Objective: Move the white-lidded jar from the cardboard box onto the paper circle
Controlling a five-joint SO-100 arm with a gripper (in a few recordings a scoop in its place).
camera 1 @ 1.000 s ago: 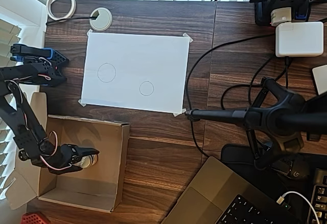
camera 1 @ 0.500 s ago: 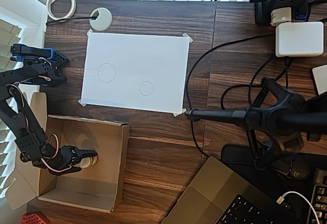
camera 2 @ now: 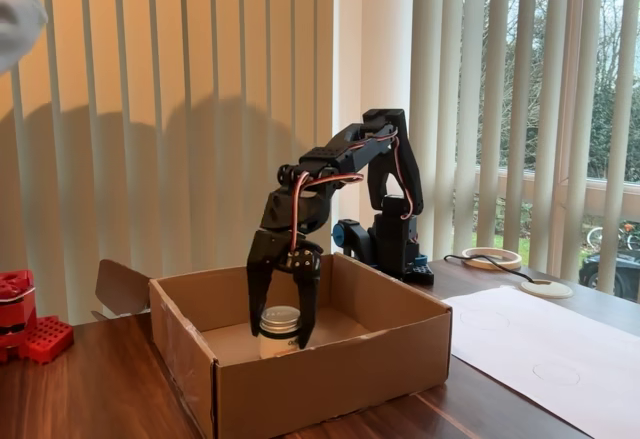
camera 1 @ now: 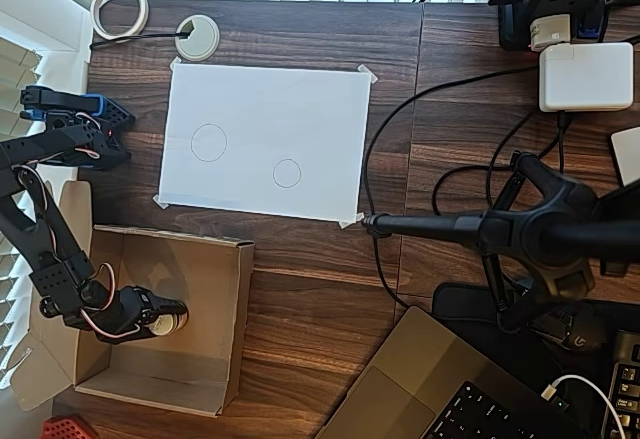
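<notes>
The white-lidded jar [camera 1: 172, 320] [camera 2: 280, 319] stands inside the cardboard box [camera 1: 243, 309] [camera 2: 330, 389], near the box's left side in the overhead view. My black gripper [camera 1: 165, 317] [camera 2: 280, 339] reaches down into the box, and its fingers [camera 2: 308, 309] press on both sides of the jar. The box's front wall hides the jar's base in the fixed view. The paper circle [camera 1: 287, 173] [camera 2: 557, 370] is drawn on a taped white sheet [camera 1: 320, 109] beyond the box, and nothing stands on it.
A larger pencil circle [camera 1: 208, 142] shares the sheet. A tape ring [camera 1: 120, 9] and a white grommet [camera 1: 197, 37] lie at the desk's far edge. A black boom stand [camera 1: 450, 227], cables and a laptop [camera 1: 430, 389] fill the right side. Red blocks [camera 2: 25, 324] sit beside the box.
The gripper has shifted slightly left inside the box and its fingers have drawn in around the jar. The jar has moved a little with it.
</notes>
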